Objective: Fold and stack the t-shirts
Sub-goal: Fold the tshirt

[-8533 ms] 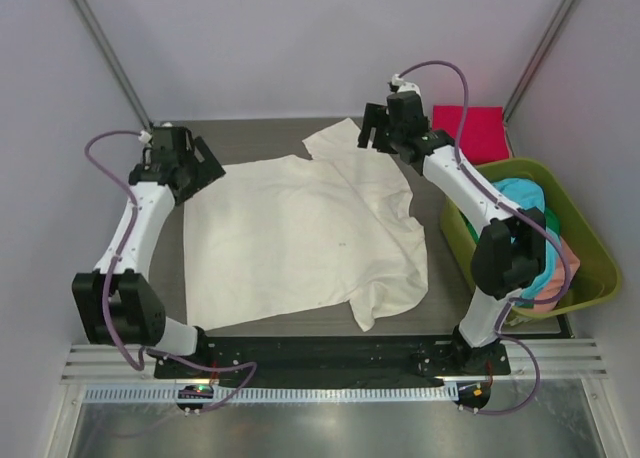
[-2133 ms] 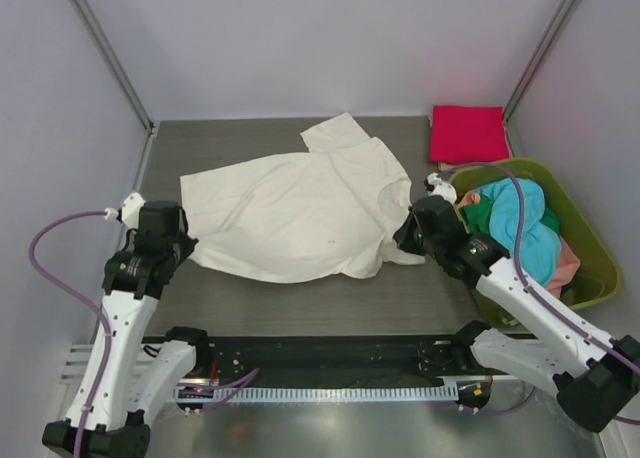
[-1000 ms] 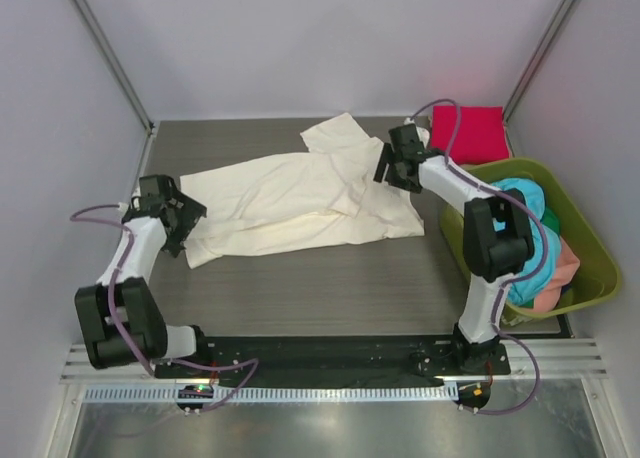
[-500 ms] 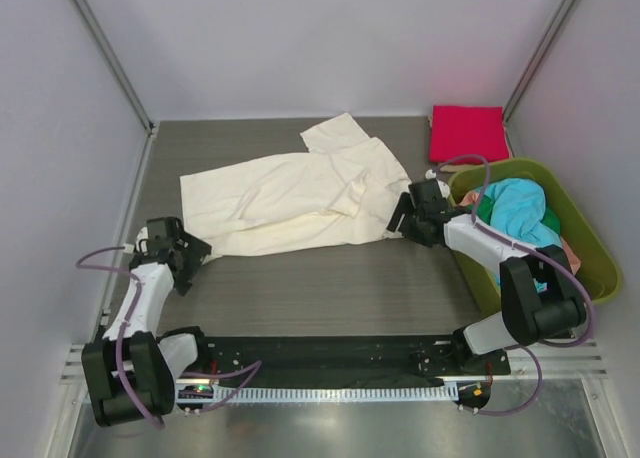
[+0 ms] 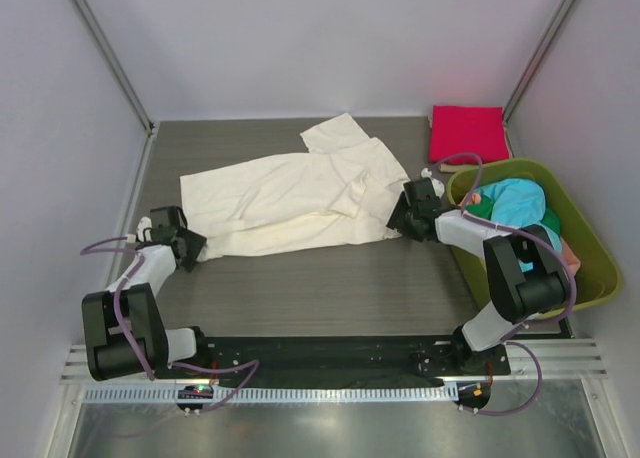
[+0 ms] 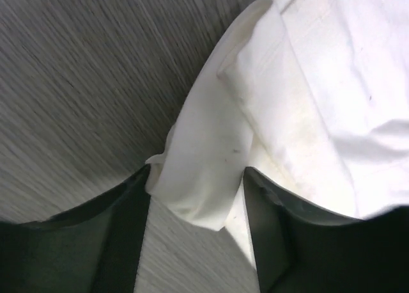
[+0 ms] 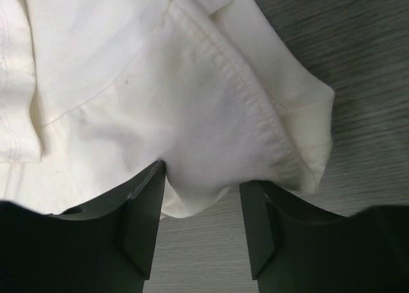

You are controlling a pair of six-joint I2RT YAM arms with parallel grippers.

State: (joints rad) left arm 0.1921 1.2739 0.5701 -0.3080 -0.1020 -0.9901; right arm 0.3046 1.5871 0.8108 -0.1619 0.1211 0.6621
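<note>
As you read the top view from the left, the first thing beside your left gripper (image 5: pixel 186 246) is the cream-white t-shirt (image 5: pixel 300 198); it lies folded lengthwise into a long band across the middle of the table (image 5: pixel 330 278), with one sleeve sticking out toward the far wall. At the far right corner the magenta-red t-shirt (image 5: pixel 468 133) lies folded in a neat square, apart from the cream one. Nearer than that, on the right, stands the olive-green basket (image 5: pixel 592 253); a turquoise t-shirt (image 5: pixel 515 203) is heaped in it, with a salmon pink t-shirt (image 5: pixel 568 253) beneath on the near side. The basket's left wall sits just beside your right arm (image 5: pixel 520 278), and that is the thing closest to crowding you.

Your left arm (image 5: pixel 120 318) lies low and doubled back along the table's left side, its gripper at the band's near left corner; in the left wrist view the fingers (image 6: pixel 128 229) stand parted, with the corner of the cloth lying loose between them, not squeezed. Your right arm is bent sharply at the elbow by the basket and reaches leftward; the right gripper (image 5: pixel 405 218) sits at the band's right end. In the right wrist view its fingers (image 7: pixel 144 222) are likewise spread, and the hemmed edge is bunched in the gap without being pinched.

The table is dark grey with a fine grain; pale plain walls (image 5: pixel 300 38) close it in on three sides; metal struts (image 5: pixel 105 48) slant up from the two far corners.
</note>
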